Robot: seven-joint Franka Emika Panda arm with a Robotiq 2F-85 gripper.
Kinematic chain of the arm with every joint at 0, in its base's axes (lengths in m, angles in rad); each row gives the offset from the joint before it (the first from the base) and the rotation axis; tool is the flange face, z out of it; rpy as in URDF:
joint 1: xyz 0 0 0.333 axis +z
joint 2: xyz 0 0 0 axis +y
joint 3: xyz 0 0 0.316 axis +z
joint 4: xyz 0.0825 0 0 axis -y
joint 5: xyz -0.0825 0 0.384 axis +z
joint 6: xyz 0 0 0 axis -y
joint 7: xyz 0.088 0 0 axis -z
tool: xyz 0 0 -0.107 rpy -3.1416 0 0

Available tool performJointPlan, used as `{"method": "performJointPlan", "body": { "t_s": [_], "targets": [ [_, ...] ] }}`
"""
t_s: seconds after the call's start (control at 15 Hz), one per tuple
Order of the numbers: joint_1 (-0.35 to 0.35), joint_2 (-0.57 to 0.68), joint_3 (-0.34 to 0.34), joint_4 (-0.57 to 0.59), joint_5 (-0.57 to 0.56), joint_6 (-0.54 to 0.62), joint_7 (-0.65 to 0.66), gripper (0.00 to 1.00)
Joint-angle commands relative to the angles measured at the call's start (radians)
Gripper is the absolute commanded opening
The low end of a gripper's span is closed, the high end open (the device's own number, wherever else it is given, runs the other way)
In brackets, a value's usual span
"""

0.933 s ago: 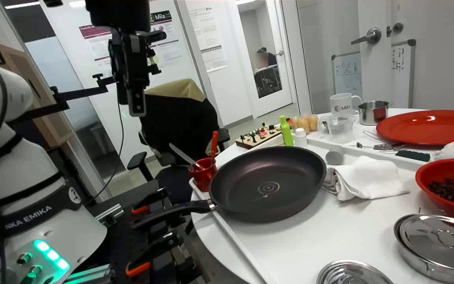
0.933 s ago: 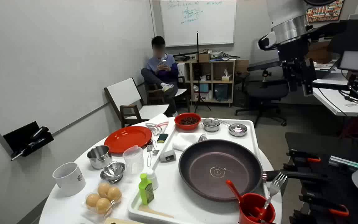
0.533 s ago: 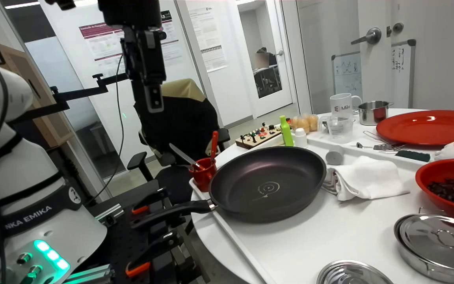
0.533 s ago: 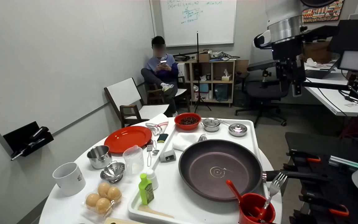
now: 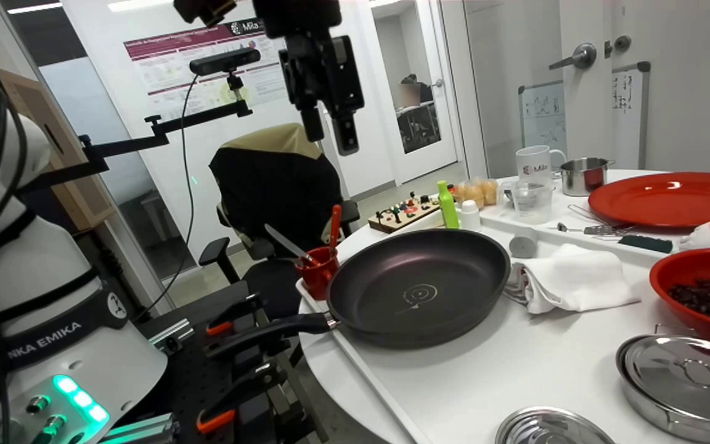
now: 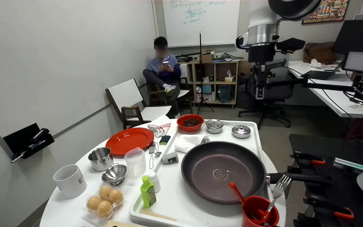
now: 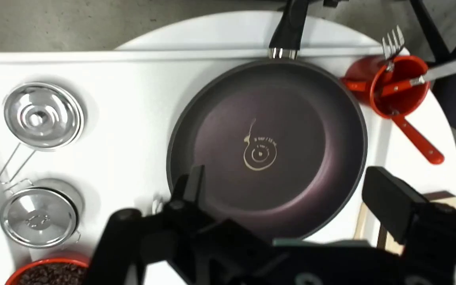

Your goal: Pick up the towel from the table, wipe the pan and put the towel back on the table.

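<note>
My black two-fingered gripper hangs high with jaws spread apart; I see the folded white cloth towel on the rimmed white tray, just beside the round dark-grey frying pan.

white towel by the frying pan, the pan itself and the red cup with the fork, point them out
White towel (image 5: 577, 280): in an exterior view, on its folded upper side.
Frying pan (image 7: 281, 152): in the wrist view, on its flat inside bottom.
Red cup (image 5: 320, 282): in an exterior view, on its outer wall.
</note>
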Motion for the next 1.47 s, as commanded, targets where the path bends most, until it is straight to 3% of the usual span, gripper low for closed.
{"method": "performJointPlan", "body": {
  "t_s": [0.0, 0.33, 0.6, 0.67, 1.07, 1.4],
  "targets": [
    [0.013, 0.164, 0.002, 0.139, 0.120, 0.056, 0.041, 1.00],
    [-0.021, 0.351, 0.017, 0.297, 0.220, 0.074, 0.140, 1.00],
    [-0.069, 0.462, 0.024, 0.399, 0.232, 0.042, 0.250, 1.00],
    [-0.069, 0.399, 0.036, 0.328, 0.204, 0.070, 0.205, 1.00],
    [-0.086, 0.455, 0.041, 0.377, 0.205, 0.067, 0.243, 1.00],
    [-0.096, 0.563, 0.055, 0.401, 0.186, 0.156, 0.285, 1.00]
  ]
}}
